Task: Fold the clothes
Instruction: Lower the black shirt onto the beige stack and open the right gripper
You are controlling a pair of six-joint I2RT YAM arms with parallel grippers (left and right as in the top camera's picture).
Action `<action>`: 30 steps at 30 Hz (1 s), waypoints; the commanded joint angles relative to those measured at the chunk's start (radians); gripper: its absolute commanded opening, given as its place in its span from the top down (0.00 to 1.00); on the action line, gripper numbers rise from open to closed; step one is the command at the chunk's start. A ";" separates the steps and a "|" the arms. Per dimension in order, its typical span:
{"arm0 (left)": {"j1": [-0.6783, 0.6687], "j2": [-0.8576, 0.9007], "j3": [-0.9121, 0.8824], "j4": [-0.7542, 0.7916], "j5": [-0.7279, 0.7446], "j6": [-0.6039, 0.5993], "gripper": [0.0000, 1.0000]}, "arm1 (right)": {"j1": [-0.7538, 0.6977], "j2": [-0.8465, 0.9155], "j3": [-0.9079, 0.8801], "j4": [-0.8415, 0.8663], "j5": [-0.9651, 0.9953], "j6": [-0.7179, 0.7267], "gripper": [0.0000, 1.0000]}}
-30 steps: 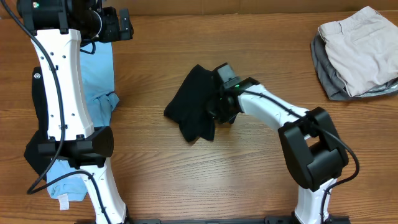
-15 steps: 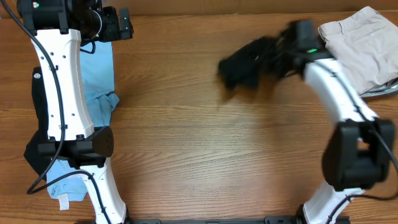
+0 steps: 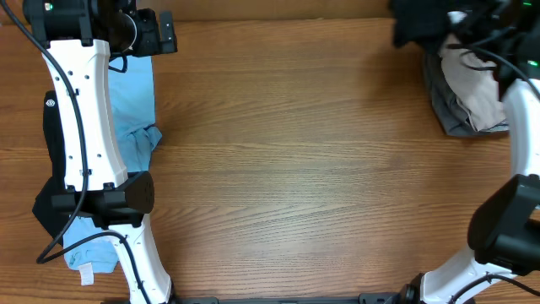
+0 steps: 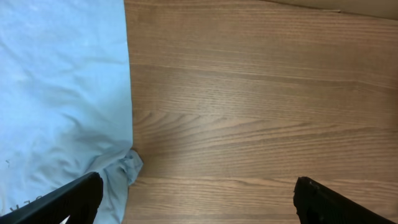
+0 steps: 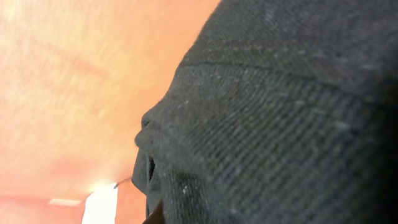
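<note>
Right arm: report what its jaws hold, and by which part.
Its jaws are shut on the bunched black fabric garment. Which part they grip cannot be told, since cloth fills the right wrist view.

I'm seeing the right gripper [image 3: 449,20] up at the table's far right corner, closed on a bunched black garment [image 3: 413,21]. The garment is hanging just beside the folded pile [image 3: 468,105], which is beige fabric on top of grey. The left gripper [image 3: 171,32] is sitting at the far left with its jaws spread wide, beside the light blue tee [image 3: 135,101] lying flat on the wooden table [image 3: 321,169].
</note>
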 commanded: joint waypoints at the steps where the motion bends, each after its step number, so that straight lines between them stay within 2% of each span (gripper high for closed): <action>1: -0.008 0.003 -0.005 0.008 -0.014 0.014 0.00 | -0.057 -0.021 0.023 0.044 -0.010 -0.091 0.96; 14: -0.008 0.003 -0.005 0.017 -0.014 -0.001 0.00 | -0.198 0.133 0.021 0.002 -0.008 -0.229 0.96; 20: -0.008 0.003 -0.005 0.031 -0.014 -0.001 0.00 | -0.283 0.204 0.021 0.000 0.001 -0.232 0.96; 21: -0.008 0.003 -0.005 0.034 -0.014 -0.001 0.00 | -0.293 0.208 0.021 0.000 0.001 -0.232 0.94; 22: -0.008 0.003 -0.005 0.036 -0.014 -0.001 0.00 | -0.303 0.211 0.021 -0.002 0.001 -0.233 0.72; 24: -0.008 0.003 -0.005 0.042 -0.014 -0.009 0.00 | -0.317 0.210 0.021 -0.019 0.000 -0.244 0.01; 30: -0.008 0.003 -0.005 0.040 -0.014 -0.015 0.00 | -0.333 0.160 0.048 -0.152 -0.029 -0.267 0.00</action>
